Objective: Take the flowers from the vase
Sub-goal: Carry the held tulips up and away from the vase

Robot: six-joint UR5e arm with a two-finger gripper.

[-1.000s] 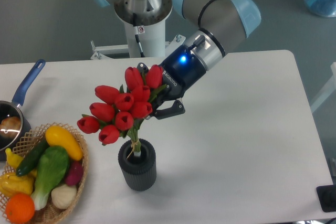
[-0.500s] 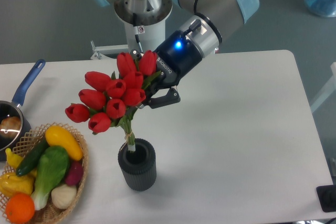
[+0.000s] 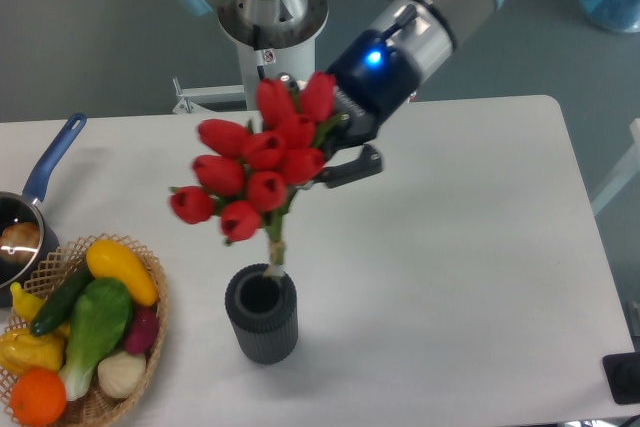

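Note:
The flowers point(image 3: 262, 166), a bound bunch of red tulip buds with green leaves, hang tilted in the air above the vase point(image 3: 261, 314). My gripper point(image 3: 335, 152) is shut on the upper right of the bunch among the leaves. The stem ends sit just at or slightly over the rim of the vase's round mouth; I cannot tell if they touch it. The vase is dark grey, ribbed, upright on the white table near its front edge.
A wicker basket point(image 3: 150, 332) with toy vegetables stands at the front left, close to the vase. A blue-handled saucepan point(image 3: 40, 182) sits at the left edge. The robot base point(image 3: 270, 32) rises behind the table.
The gripper has risen and shifted right with the flowers in it. The stems have come up out of the vase, which has stayed in place.

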